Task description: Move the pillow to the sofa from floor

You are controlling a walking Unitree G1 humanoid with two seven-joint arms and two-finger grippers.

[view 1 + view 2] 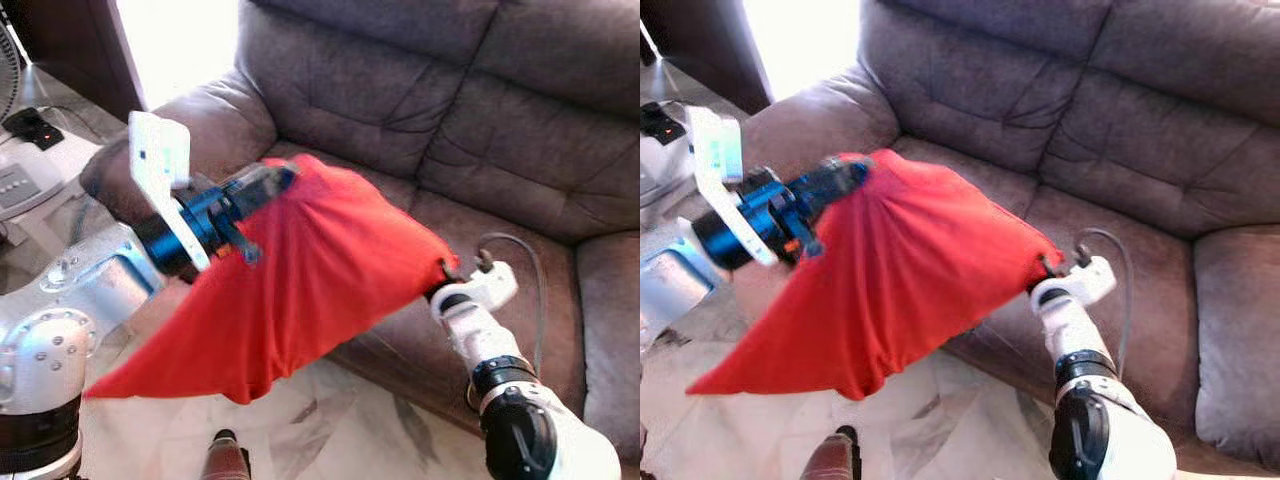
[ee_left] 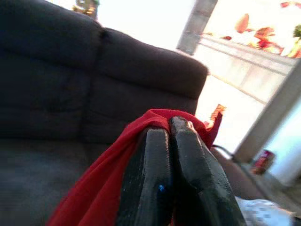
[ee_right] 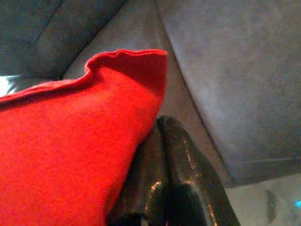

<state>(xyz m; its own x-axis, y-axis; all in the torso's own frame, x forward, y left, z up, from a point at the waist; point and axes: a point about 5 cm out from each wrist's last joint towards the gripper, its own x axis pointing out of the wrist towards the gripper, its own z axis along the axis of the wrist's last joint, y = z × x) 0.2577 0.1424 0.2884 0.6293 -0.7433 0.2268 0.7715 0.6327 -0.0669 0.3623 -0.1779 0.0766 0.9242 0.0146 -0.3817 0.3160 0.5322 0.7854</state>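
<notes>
Grey-brown sofa ahead, pale marbled floor below its front edge, bright daylight past the armrest.

Red pillow off the floor, hanging in the air between both arms, above the front edge of the seat cushion and partly over the floor. Sagging, lower corner drooping on the robot's left.

Left gripper pinched tight on the pillow's upper corner, red cloth bunched around the black fingers.

Right gripper likewise closed, fingers pressed together at the opposite corner, fabric edge just against them; sofa seat beyond.

White fan base on the far left.
</notes>
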